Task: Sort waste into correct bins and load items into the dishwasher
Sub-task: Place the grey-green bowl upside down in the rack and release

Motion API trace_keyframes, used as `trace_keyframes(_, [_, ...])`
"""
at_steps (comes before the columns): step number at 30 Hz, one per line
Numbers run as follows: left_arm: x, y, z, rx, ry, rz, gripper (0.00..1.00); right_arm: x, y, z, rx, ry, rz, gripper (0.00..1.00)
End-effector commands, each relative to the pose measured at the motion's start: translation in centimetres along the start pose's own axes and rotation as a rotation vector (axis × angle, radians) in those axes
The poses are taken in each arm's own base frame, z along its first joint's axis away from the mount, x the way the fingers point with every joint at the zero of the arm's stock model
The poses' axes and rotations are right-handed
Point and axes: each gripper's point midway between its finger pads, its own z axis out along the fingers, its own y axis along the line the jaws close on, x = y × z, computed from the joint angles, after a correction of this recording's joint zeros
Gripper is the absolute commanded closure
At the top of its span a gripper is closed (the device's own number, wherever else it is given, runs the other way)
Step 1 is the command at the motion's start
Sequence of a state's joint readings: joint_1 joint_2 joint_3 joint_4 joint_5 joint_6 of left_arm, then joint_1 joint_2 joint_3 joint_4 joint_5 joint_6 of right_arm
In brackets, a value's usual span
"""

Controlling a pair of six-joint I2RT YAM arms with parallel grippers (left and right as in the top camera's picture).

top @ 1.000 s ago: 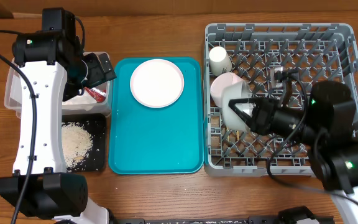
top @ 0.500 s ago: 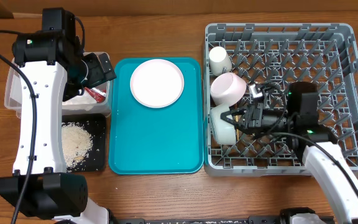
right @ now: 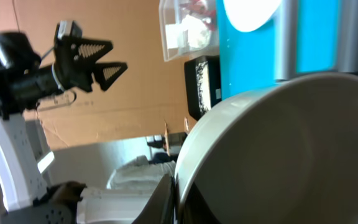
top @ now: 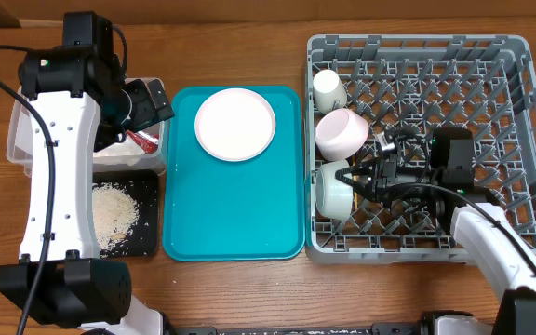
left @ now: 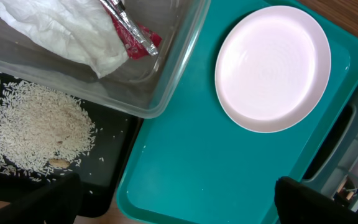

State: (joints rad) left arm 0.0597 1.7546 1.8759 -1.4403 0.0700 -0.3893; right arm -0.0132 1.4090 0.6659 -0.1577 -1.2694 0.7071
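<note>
My right gripper point(top: 354, 179) is shut on the rim of the whitish pale-green bowl point(top: 332, 190), which stands on edge in the left side of the grey dish rack point(top: 519, 112); the bowl fills the right wrist view point(right: 278, 149). The pink bowl point(top: 341, 133) and white cup point(top: 327, 88) sit in the rack behind it. The pink plate point(top: 234, 124) lies on the teal tray point(top: 231, 214). My left gripper point(top: 149, 104) is open and empty above the clear tub point(top: 21, 140), which holds the white napkin point(left: 48, 28) and red wrapper point(left: 143, 38). Rice point(top: 114, 209) lies in the black tray point(top: 147, 244). The chopsticks are in the clear tub.
The tub and black tray stand one behind the other at the left, right beside the teal tray. The teal tray's front half is bare. The rack's right half has bare pegs. Wooden table surrounds everything.
My right gripper has carried the pale-green bowl forward and down into the rack's left side, in front of the pink bowl. The left arm has not moved.
</note>
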Motion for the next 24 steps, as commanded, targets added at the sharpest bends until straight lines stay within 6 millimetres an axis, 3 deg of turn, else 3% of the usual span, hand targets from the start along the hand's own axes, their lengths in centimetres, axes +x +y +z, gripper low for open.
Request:
trace_keyframes(1, [0.0,0.0,-0.2,0.0,-0.006,0.01,0.0,-1.8,-1.3,-1.8,0.027,-0.093,0.025,0.91])
trace_keyframes(4, [0.0,0.0,-0.2,0.0,-0.006,0.01,0.0,-2.6,-1.5,-3.0,0.028,-0.136,-0.02,0.76])
trace_keyframes(6, [0.0,0.0,-0.2,0.0,-0.006,0.01,0.0,-3.1,-1.7,-3.6,0.031,-0.159,-0.06,0.53])
trace_keyframes(12, [0.0,0.0,-0.2,0.0,-0.006,0.01,0.0,-3.8,-1.5,-4.0,0.041,-0.189,-0.089,0.21])
trace_keyframes(14, [0.0,0.0,-0.2,0.0,-0.006,0.01,0.0,-4.7,-1.0,-4.3,0.061,-0.216,-0.11,0.0])
trace_keyframes(19, [0.0,0.0,-0.2,0.0,-0.006,0.01,0.0,-6.6,0.4,-5.0,0.111,-0.268,-0.128,0.0])
trace_keyframes(24, [0.0,0.0,-0.2,0.0,-0.006,0.01,0.0,-7.9,4.6,-5.2,0.139,-0.266,-0.209,0.0])
